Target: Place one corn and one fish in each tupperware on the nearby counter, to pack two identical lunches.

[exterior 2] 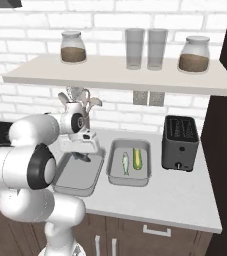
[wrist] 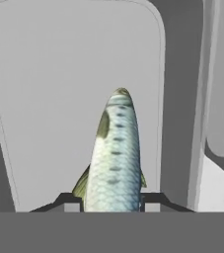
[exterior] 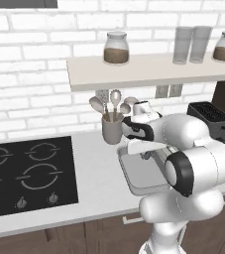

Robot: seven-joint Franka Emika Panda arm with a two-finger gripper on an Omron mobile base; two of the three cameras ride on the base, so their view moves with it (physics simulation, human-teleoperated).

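Observation:
My gripper (wrist: 112, 205) is shut on a silvery spotted fish (wrist: 116, 153) that points away from the hand, over the bare floor of the left tupperware (wrist: 54, 99). From the right base view, the gripper (exterior 2: 82, 157) hangs low over that empty tupperware (exterior 2: 77, 176). The second tupperware (exterior 2: 130, 181) lies just to its right and holds another fish (exterior 2: 125, 163) and a yellow corn (exterior 2: 137, 158) side by side. Both trays rest on the pale counter (exterior 2: 185, 192). From the left base view, the gripper (exterior: 145, 155) hovers over the near tupperware (exterior: 143, 174), and my arm hides the other one.
A black toaster (exterior 2: 180, 142) stands right of the trays. A grey utensil cup (exterior: 112, 129) sits at the wall behind them, and a black cooktop (exterior: 27, 171) lies to the left. The white shelf (exterior: 148, 69) with jars and glasses overhangs the counter.

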